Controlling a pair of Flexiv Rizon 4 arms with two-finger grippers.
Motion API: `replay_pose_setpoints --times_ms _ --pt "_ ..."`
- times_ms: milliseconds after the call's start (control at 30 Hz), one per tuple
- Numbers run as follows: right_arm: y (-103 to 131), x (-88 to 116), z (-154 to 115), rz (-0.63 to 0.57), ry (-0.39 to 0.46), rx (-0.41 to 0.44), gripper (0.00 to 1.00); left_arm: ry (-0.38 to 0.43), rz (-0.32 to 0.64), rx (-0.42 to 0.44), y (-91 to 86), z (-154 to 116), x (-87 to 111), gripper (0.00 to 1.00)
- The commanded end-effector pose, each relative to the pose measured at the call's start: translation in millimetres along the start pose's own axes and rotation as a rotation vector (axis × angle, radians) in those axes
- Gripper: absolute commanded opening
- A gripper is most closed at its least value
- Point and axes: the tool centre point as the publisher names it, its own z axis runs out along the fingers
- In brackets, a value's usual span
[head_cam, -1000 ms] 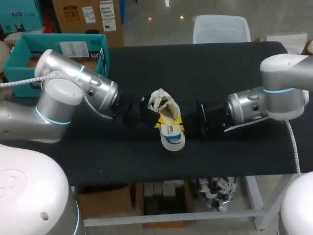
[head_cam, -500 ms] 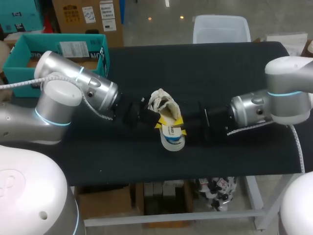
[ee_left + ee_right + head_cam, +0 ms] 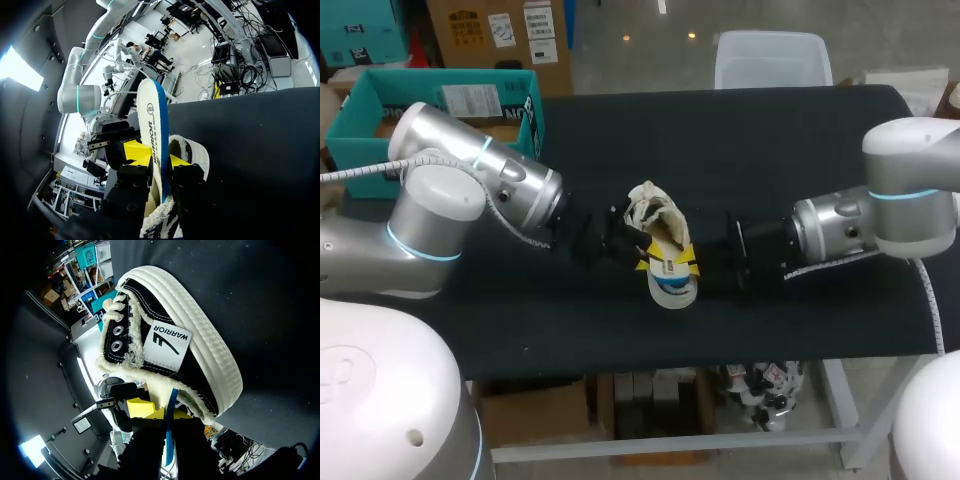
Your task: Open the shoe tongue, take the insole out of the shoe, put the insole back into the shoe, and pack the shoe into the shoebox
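1. Two grippers now meet at the insole (image 3: 150, 112). The right gripper (image 3: 161, 411), which was already beside the shoe (image 3: 653, 212) a second ago, has hardly moved.
2. The left gripper (image 3: 157, 156) has barely shifted. Its fingers have parted slightly at the insole's two faces.
3. In the right wrist view, the insole's blue edge runs between the right fingers, which look pressed onto it from both sides.
4. The shoe lies mid-frame on the table (image 3: 800, 130). The insole juts from its opening toward the lower edge, seemingly only partly out.
5. This meeting of grippers suggests a handover or a joint pull to finish the withdrawal. Refitting the insole and packing the shoe into the teal shoebox (image 3: 355, 115), upper left, are not yet done.
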Motion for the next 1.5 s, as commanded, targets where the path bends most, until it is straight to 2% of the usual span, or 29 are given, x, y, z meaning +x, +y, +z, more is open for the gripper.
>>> replay_pose_setpoints --times_ms 33,533,833,933,967,1000,1100,1200,1233,1267,1367,1400,1433,1467,1500 --pt "5.6 0.0 0.5 0.001 -0.001 0.012 0.0 -0.003 0.007 -0.01 -6.7 -2.8 1.6 0.0" --pt "33.5 4.6 0.0 0.025 -0.024 -0.001 0.0 0.0 -0.039 -0.03 31.9 6.4 -1.5 0.0" --pt "31.3 6.1 -3.7 0.028 -0.023 -0.018 0.0 -0.001 -0.045 -0.018 31.2 10.0 2.0 0.0" --pt "24.4 6.5 -6.1 0.019 -0.016 -0.025 0.4 -0.006 -0.044 -0.015 27.9 8.7 3.1 0.0" --pt "21.4 6.6 -6.7 0.015 -0.015 -0.027 0.45 -0.008 -0.043 -0.015 26.7 8.2 3.2 0.0" --pt "18.7 6.6 -7.2 0.011 -0.014 -0.029 0.47 -0.01 -0.043 -0.015 25.6 7.8 3.1 0.0" --pt "10.5 6.4 -8.8 0.001 -0.012 -0.032 0.43 -0.015 -0.041 -0.018 23.4 6.7 2.9 0.0" --pt "6.1 3.6 -9.0 -0.003 -0.009 -0.033 0.32 -0.015 -0.041 -0.023 22.4 6.4 3.2 0.0" --pt "5.7 2.9 -8.7 -0.003 -0.008 -0.032 0.22 -0.015 -0.042 -0.024 22.3 6.5 3.4 0.0" --pt "5.3 1.8 -8.1 -0.003 -0.007 -0.031 0.0 -0.015 -0.044 -0.025 22.2 6.7 3.6 0.0" --pt "6.1 -0.9 -6.1 0.001 -0.009 -0.025 0.0 -0.01 -0.053 -0.029 21.2 8.2 3.6 0.0" --pt "6.4 -1.4 -5.5 0.002 -0.009 -0.024 0.0 -0.009 -0.054 -0.029 19.0 7.9 3.0 0.04" --pt "6.6 -1.8 -5.2 0.002 -0.009 -0.022 0.0 -0.007 -0.051 -0.029 15.6 7.1 2.4 0.49" --pt "7.0 -2.1 -4.9 0.002 -0.009 -0.021 0.0 -0.007 -0.044 -0.029 12.3 5.9 1.9 0.81" --pt "7.4 -2.3 -4.7 0.001 -0.009 -0.02 0.0 -0.007 -0.037 -0.029 9.3 4.5 1.2 0.9"
